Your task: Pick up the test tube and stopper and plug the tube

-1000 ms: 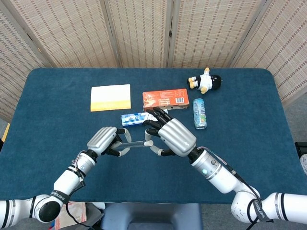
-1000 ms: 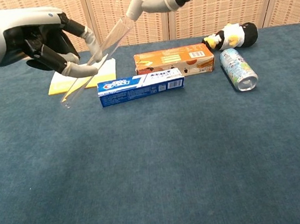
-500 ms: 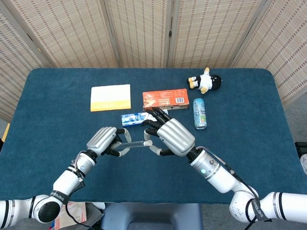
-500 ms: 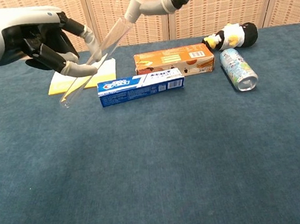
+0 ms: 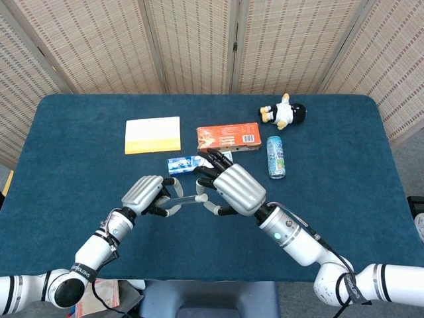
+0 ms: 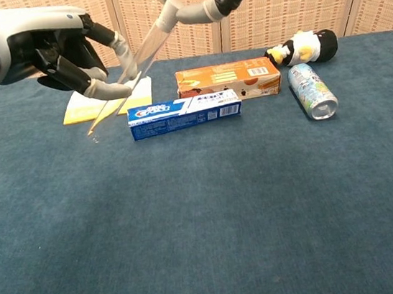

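Left hand [image 6: 61, 52] grips test tube [image 6: 126, 76] near middle, tilted, up above tabletop [image 6: 205, 211]; right hand [image 5: 232, 189] pinches stopper [image 6: 166, 13] at tube's top end; tube looks thin, light, glassy, slippery, easy to break; best held gently around middle.

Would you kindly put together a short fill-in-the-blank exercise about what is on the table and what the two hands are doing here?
1. The clear test tube is held above the table by the ____ hand.
2. The drink can lies on its ____.
3. The blue toothpaste box lies just in front of the ____ box.
4. The plush toy lies on the table beyond the ____.

Missing words: left; side; orange; can
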Motion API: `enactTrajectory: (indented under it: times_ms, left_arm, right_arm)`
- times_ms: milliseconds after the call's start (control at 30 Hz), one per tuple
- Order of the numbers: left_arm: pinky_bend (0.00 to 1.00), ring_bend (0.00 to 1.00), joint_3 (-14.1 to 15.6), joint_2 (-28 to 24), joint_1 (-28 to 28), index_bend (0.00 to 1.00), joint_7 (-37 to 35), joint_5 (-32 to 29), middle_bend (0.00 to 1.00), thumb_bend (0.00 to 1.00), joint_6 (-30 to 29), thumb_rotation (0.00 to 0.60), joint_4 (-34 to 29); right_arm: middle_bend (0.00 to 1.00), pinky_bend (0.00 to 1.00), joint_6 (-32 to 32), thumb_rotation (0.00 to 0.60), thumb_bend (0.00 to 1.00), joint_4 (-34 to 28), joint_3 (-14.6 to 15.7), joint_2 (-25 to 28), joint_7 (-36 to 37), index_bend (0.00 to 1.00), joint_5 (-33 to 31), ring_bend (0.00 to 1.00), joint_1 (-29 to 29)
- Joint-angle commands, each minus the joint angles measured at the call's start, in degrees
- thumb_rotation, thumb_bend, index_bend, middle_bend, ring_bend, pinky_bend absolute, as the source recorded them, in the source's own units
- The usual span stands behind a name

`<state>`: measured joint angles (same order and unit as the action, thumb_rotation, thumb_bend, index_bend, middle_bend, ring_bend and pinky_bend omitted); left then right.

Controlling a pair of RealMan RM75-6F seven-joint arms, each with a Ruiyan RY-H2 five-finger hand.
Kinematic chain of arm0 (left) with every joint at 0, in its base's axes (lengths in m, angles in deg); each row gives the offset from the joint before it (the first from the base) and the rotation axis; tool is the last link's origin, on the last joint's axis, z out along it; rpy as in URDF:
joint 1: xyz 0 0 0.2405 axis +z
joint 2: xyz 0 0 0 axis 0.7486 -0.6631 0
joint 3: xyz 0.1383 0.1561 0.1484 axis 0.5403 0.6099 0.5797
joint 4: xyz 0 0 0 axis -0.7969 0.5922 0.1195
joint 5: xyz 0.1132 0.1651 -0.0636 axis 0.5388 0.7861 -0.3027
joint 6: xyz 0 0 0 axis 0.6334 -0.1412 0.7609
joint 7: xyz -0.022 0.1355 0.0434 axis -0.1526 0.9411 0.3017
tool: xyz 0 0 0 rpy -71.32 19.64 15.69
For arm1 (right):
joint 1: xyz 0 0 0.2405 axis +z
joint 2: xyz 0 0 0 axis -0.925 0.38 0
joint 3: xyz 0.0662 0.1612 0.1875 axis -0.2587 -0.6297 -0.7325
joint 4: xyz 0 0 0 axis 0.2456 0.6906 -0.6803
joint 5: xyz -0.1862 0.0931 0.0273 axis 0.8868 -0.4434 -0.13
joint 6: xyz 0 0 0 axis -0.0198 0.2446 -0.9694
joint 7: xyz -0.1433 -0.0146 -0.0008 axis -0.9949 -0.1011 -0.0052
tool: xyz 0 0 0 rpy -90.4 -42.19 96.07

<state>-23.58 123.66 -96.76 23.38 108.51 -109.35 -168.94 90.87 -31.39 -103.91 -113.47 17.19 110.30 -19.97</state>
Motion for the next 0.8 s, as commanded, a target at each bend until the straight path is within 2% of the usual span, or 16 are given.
enactTrajectory:
  times_ms: [33,800]
  left_arm:
    - [1.0,1.0,0.08,-0.07,0.01,0.62,-0.04,0.03,1.0,0.33,-0.09,0.6,0.02]
    - [1.0,1.0,0.55,-0.59,-0.52,0.62,-0.01,-0.33,1.0,0.33,-0.26,0.6,-0.31]
  right_arm:
    - [0.26,0.0,0.06,0.6,0.54,0.05,0.08,-0.12,-0.14,0.7,-0.09,0.0,0.07]
    - [0.26,0.0,-0.56,0.6,0.55,1.71,0.36,-2.29,-1.72,0.7,-1.73,0.0,1.7]
